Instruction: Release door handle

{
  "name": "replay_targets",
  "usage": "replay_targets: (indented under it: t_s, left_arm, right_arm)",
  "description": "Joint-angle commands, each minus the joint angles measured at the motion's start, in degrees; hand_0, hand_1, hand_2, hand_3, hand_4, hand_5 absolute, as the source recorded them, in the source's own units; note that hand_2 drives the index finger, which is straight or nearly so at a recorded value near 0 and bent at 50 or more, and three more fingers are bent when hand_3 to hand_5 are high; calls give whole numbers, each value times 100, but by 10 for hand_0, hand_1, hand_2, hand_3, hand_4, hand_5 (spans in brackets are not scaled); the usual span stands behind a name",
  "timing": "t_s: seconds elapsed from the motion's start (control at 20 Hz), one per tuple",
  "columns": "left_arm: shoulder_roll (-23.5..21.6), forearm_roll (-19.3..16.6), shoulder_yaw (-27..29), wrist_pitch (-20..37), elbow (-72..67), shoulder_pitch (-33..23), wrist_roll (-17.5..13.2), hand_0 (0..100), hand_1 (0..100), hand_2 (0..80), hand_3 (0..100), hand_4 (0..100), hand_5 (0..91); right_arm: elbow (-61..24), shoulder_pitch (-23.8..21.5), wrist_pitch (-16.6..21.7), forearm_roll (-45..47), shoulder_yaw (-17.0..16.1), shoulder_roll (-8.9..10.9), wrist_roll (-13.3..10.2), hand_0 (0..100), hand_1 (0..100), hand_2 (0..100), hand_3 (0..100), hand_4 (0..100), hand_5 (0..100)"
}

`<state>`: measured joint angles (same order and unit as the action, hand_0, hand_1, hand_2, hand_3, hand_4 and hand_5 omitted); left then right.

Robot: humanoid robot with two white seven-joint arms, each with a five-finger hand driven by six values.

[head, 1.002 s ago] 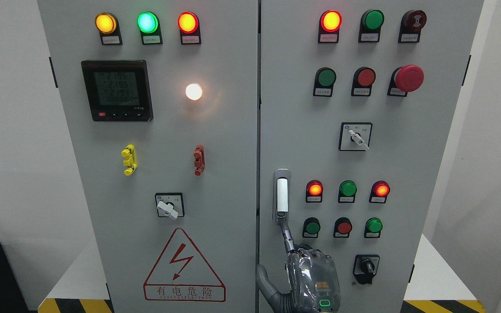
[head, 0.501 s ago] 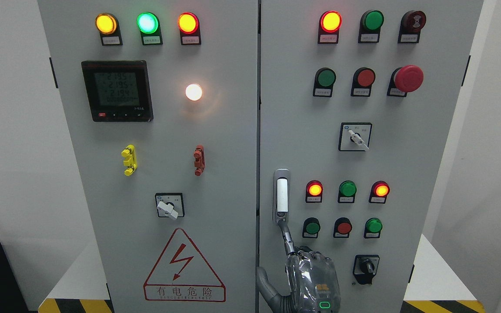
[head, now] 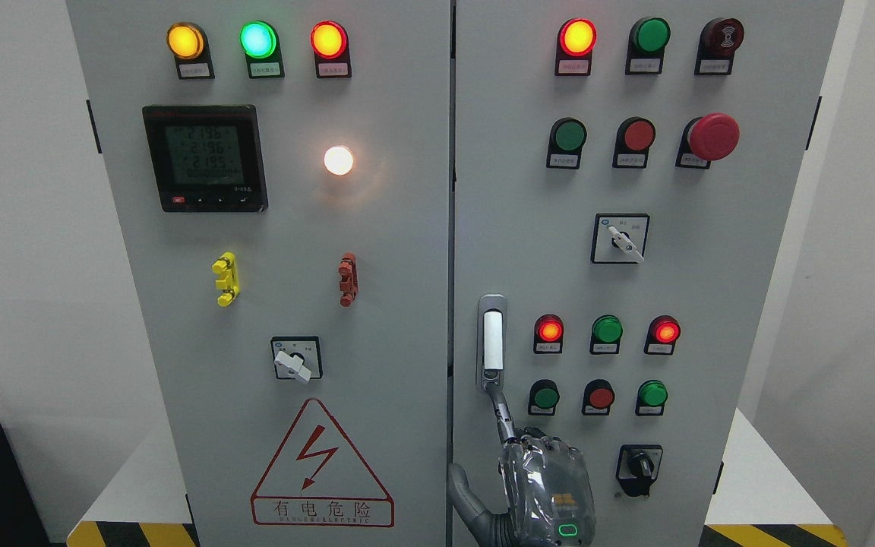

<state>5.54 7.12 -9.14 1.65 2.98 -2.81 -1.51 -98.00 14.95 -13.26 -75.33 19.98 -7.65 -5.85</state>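
The door handle is a silver vertical bar with a white centre, set in the left edge of the cabinet's right door. My right hand rises from the bottom edge just below it, back toward the camera. Its index finger is stretched up, and the tip touches the handle's lower end. The other fingers are curled in and the thumb sticks out left over the door seam. The hand grasps nothing. Both doors look closed.
The right door carries lamps, push buttons, a red mushroom stop button and two rotary switches. The left door has a meter, lamps, a selector switch and a red warning triangle. Yellow-black floor tape runs along the base.
The hand and handle hold the same position throughout; only the meter's digits flicker.
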Motion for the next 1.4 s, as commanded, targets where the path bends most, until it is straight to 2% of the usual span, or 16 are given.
replay_targets:
  t_s: [0.0,1.35]
  left_arm:
    - [0,0,0,2,0,0,2,0,0,47,106,4,0]
    - [0,0,0,2,0,0,2,0,0,48,107,4,0]
  right_arm:
    - [-184,-18,16,10,-3,0,-12,369,232,0,764,723,700]
    - [-404,17,52,19,-12,9,-65,364,236,0,769,723,697]
